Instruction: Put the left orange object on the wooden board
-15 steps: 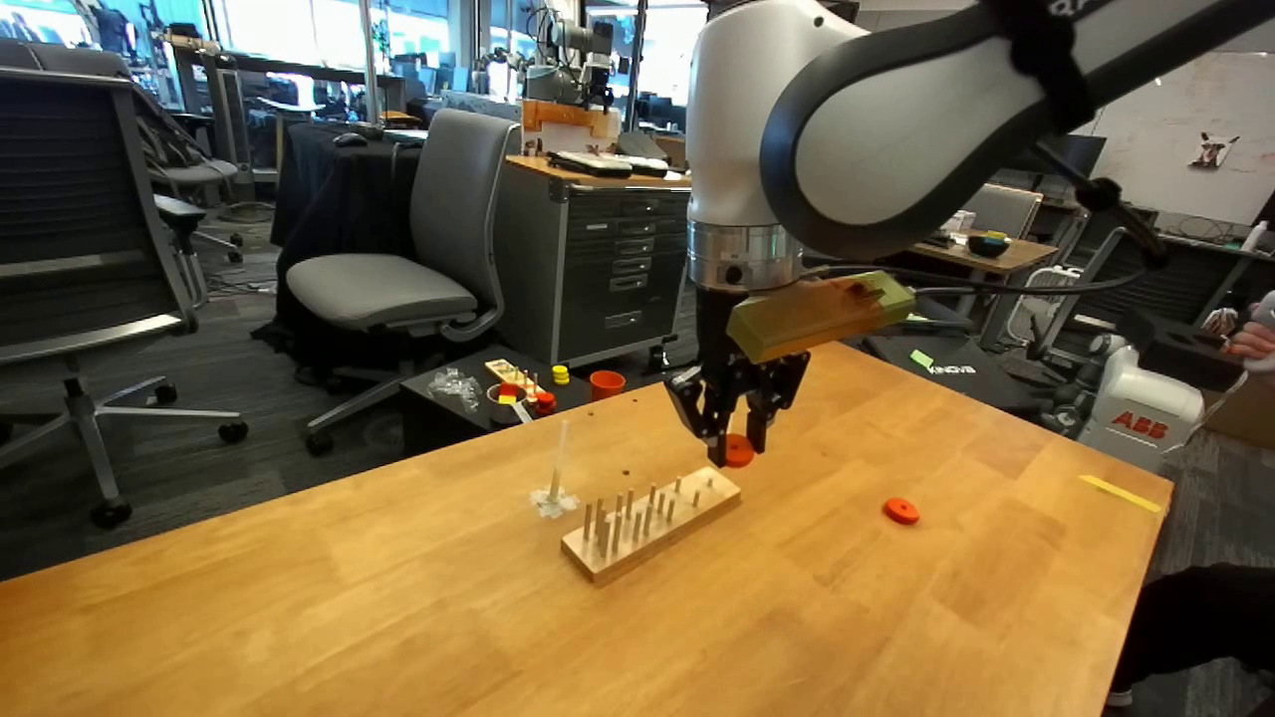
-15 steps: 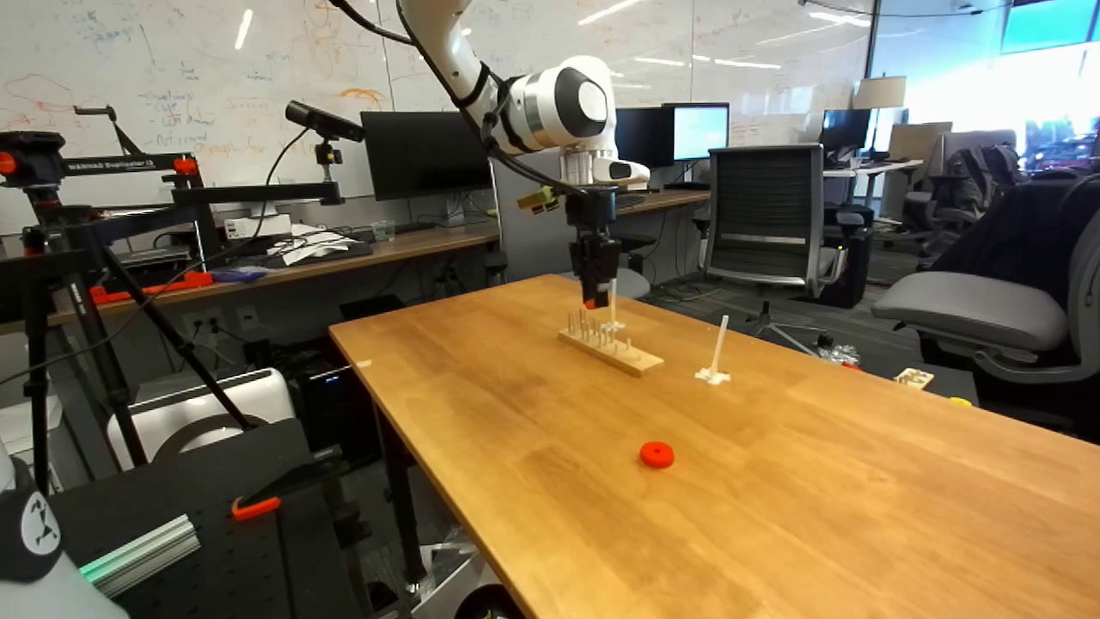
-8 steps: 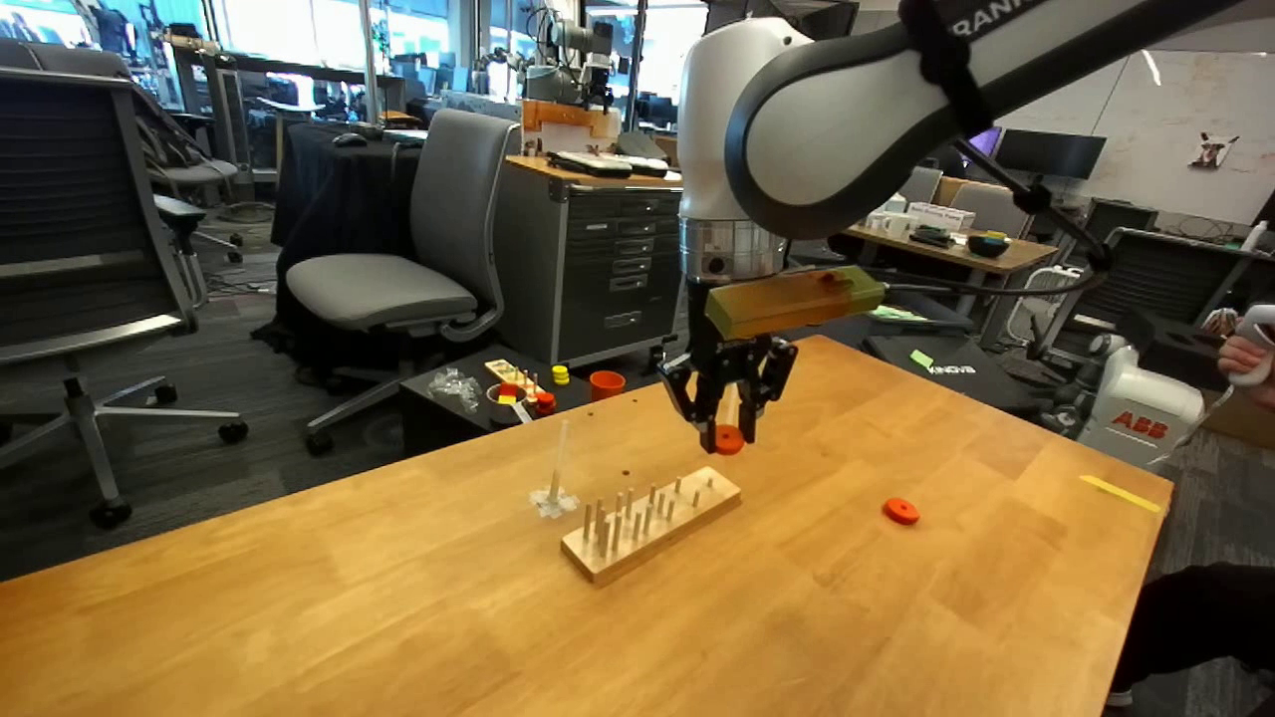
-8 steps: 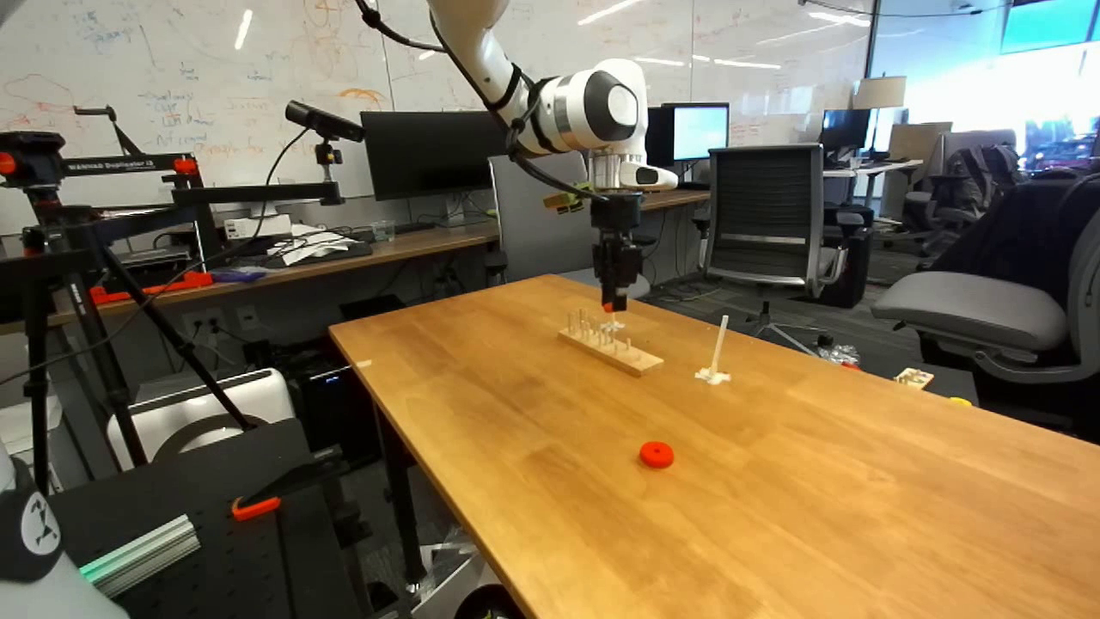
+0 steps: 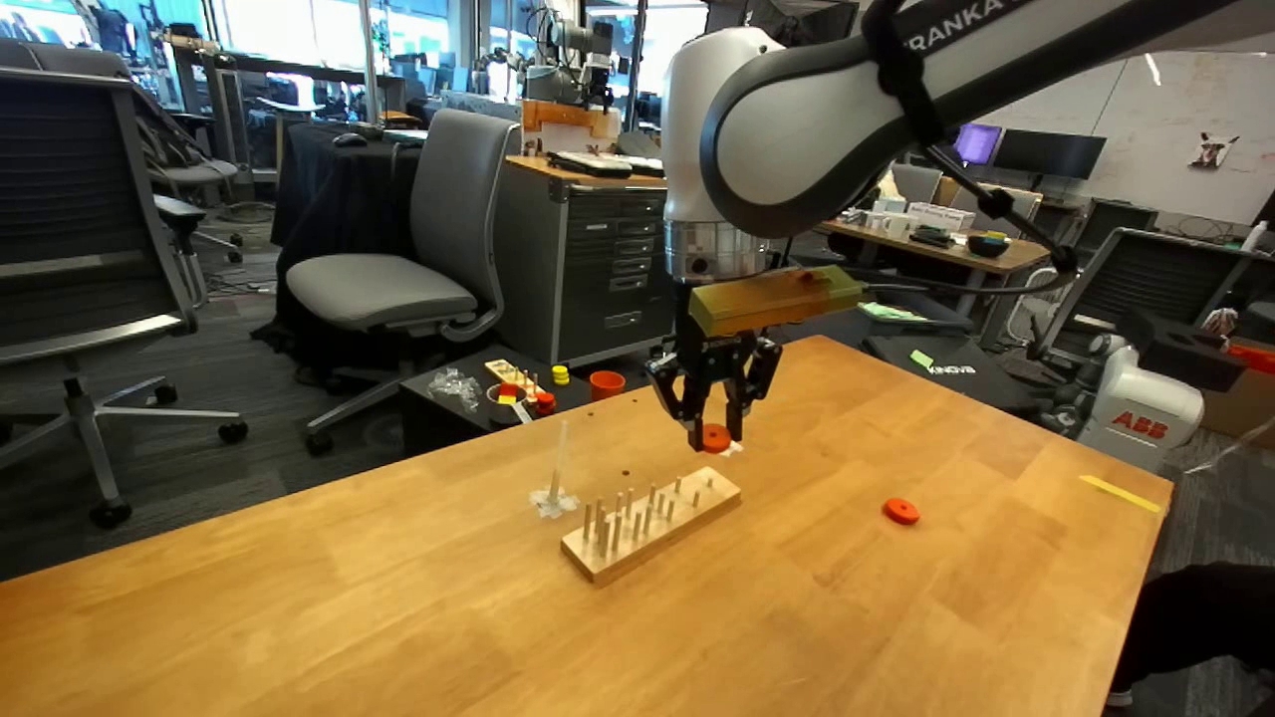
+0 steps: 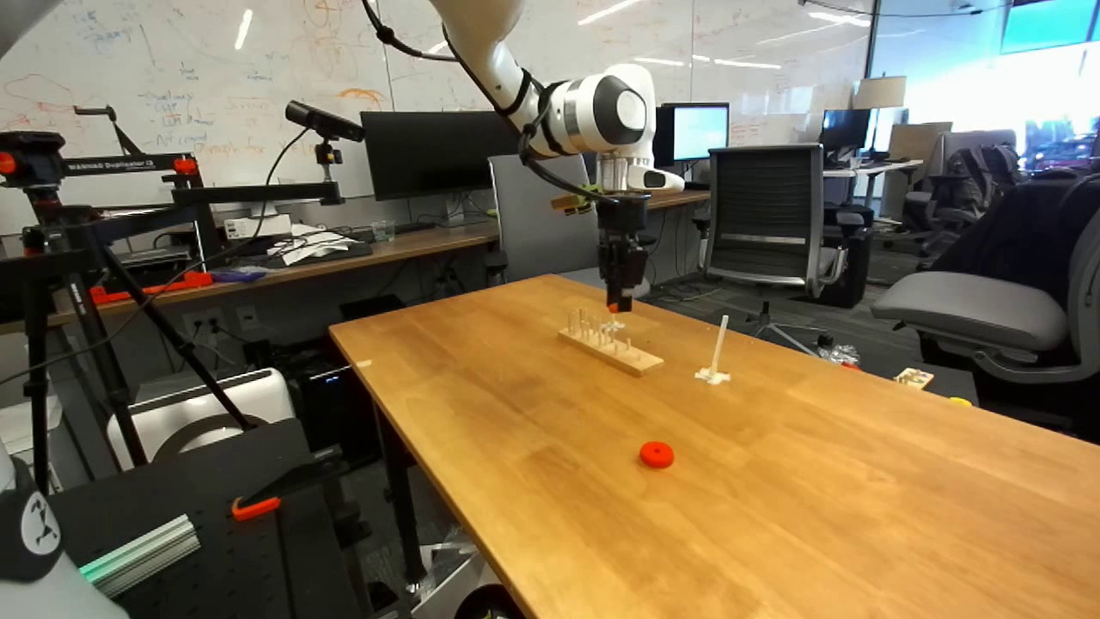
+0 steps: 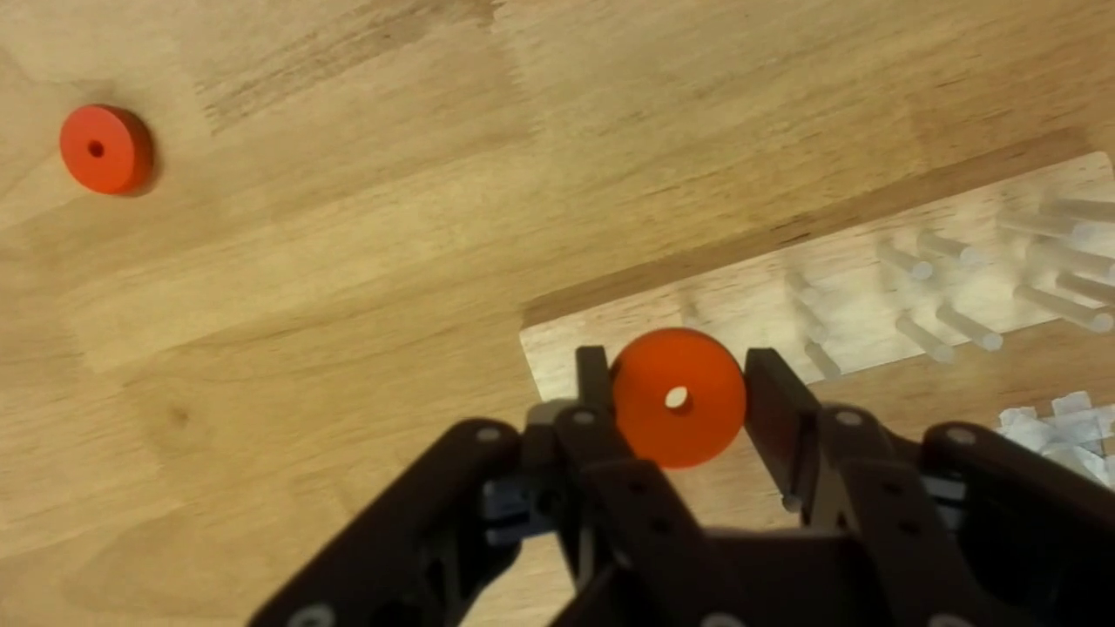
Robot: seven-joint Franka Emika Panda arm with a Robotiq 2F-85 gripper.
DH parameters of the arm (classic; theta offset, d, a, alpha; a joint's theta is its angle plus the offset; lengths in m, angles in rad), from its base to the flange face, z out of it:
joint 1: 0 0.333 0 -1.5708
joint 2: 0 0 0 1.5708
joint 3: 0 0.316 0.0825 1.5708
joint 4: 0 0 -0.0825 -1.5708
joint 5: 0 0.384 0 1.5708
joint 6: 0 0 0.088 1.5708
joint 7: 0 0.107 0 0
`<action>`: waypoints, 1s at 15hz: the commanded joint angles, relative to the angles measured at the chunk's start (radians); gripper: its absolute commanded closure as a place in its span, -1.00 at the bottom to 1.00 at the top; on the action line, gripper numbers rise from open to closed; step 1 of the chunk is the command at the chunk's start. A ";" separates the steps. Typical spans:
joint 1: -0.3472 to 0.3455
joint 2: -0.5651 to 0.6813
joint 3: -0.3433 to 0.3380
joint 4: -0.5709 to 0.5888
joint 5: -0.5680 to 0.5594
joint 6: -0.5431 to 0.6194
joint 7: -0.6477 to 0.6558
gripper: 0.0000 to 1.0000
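In wrist view, the held orange disc point(image 7: 712, 401) partly hides the board point(image 7: 740, 300).

Arm point(image 5: 807, 139) aslant, wrist point(image 5: 707, 247) upright, tool point(image 5: 715, 436) straight downward, two fingers point(image 7: 594, 374) slightly apart in a pinch.

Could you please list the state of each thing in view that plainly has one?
Jaws: closed on the orange disc
Orange disc: gripped, raised off the tabletop
Wooden board: lying flat, pegs standing up
Second disc: lying flat on the tabletop
Thin post: standing, white tape at its base
Bright monitor: screen lit
Large black monitor: screen dark
Orange cup: upright
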 commanded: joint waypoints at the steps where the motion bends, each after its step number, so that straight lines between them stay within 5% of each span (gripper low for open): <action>1: 0.005 0.005 -0.005 0.009 0.005 -0.005 -0.003 0.15; 7: 0.004 0.009 -0.006 0.015 0.005 -0.006 -0.006 0.15; 8: 0.004 0.009 -0.006 0.015 0.005 -0.007 -0.006 0.65; 15: 0.017 0.043 -0.002 0.020 0.005 0.010 -0.004 0.65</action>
